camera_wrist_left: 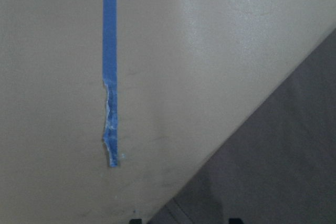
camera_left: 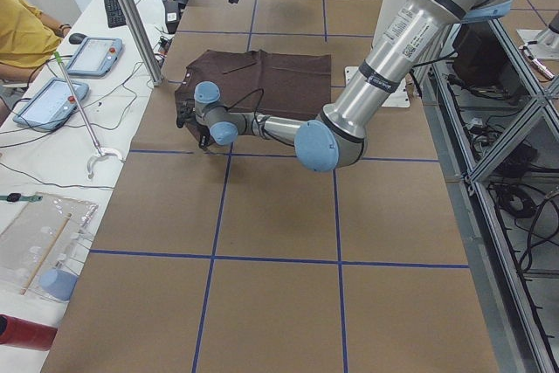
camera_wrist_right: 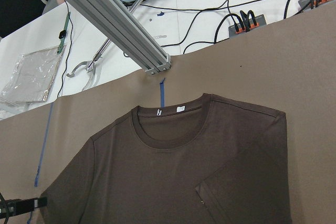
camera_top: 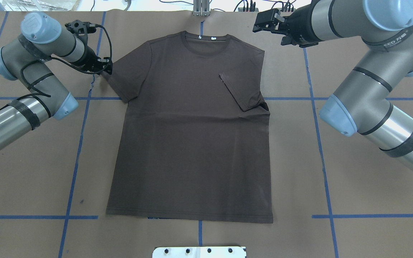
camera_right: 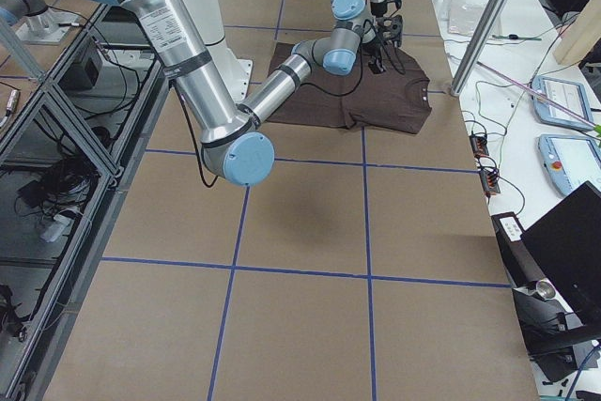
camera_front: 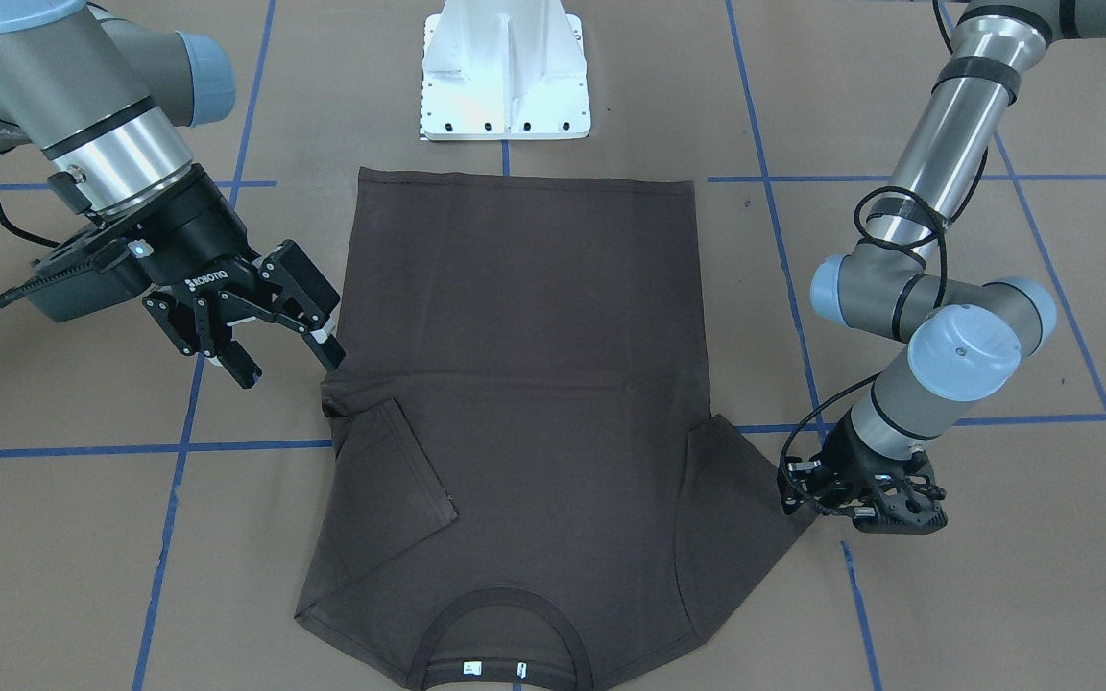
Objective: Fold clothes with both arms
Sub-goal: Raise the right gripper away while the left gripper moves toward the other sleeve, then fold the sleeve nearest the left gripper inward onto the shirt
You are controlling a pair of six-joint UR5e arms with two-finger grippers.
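Note:
The dark brown T-shirt lies flat on the table, collar at the far edge with white tags inside. Its sleeve on my right is folded onto the chest. The other sleeve is spread out flat. My left gripper sits low at that sleeve's outer edge; in the left wrist view its fingertips stand apart with the sleeve edge between them, half open and closing. My right gripper hangs open and empty above the table beside the folded sleeve.
The white pedestal base stands just behind the shirt's hem. Blue tape lines cross the brown table cover. A metal post, cables, tablets and a seated person are beyond the far edge.

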